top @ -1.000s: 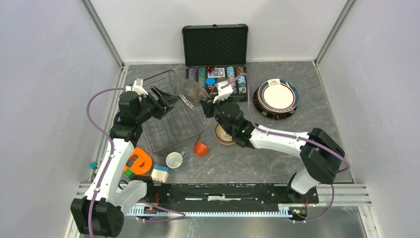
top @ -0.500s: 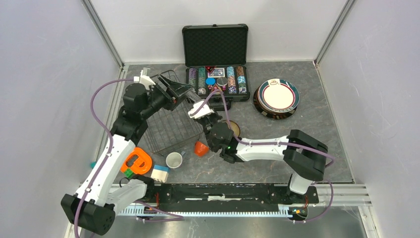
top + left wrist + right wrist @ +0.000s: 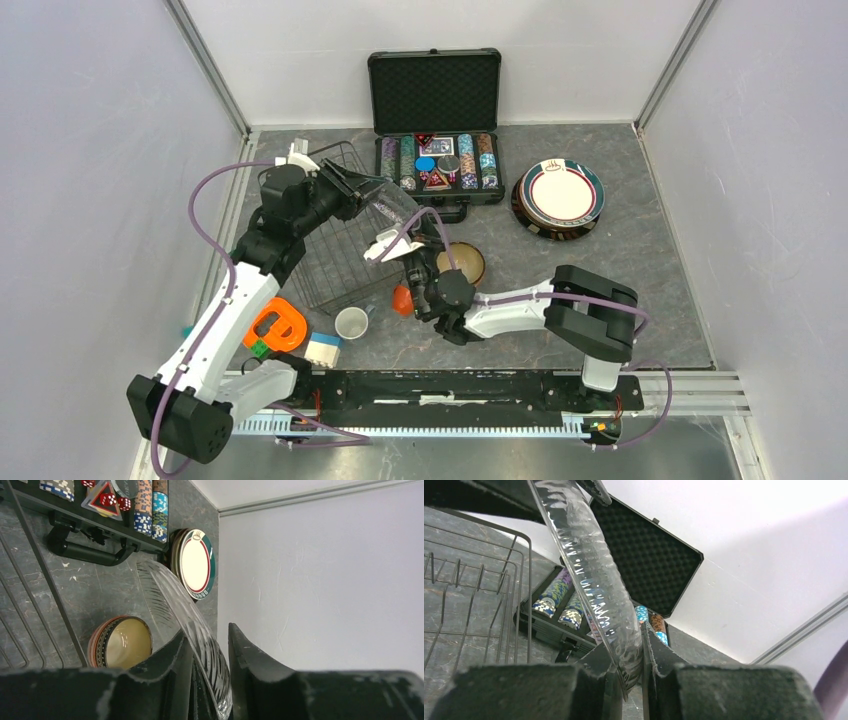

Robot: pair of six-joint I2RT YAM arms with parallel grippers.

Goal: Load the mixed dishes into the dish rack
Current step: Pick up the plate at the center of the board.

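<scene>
A clear glass plate (image 3: 395,205) hangs on edge between both grippers, just right of the black wire dish rack (image 3: 340,255). My left gripper (image 3: 358,185) is closing on its upper rim; in the left wrist view the plate (image 3: 185,610) runs between the fingers of the gripper (image 3: 207,632). My right gripper (image 3: 407,238) is shut on the lower rim, and the plate (image 3: 584,565) rises from that gripper (image 3: 641,630). A tan bowl (image 3: 462,262) sits right of the rack, and a stack of plates (image 3: 560,195) sits at the far right. A white cup (image 3: 351,322) and an orange cup (image 3: 404,299) lie in front of the rack.
An open black poker chip case (image 3: 435,95) stands at the back, close behind the plate. An orange ring toy (image 3: 278,325) and a white-and-blue block (image 3: 322,350) lie by the left arm's base. The rack's wires (image 3: 474,580) show left in the right wrist view.
My left gripper swung right from the rack and began closing on the glass plate's rim. My right arm rose a little, still holding the plate.
</scene>
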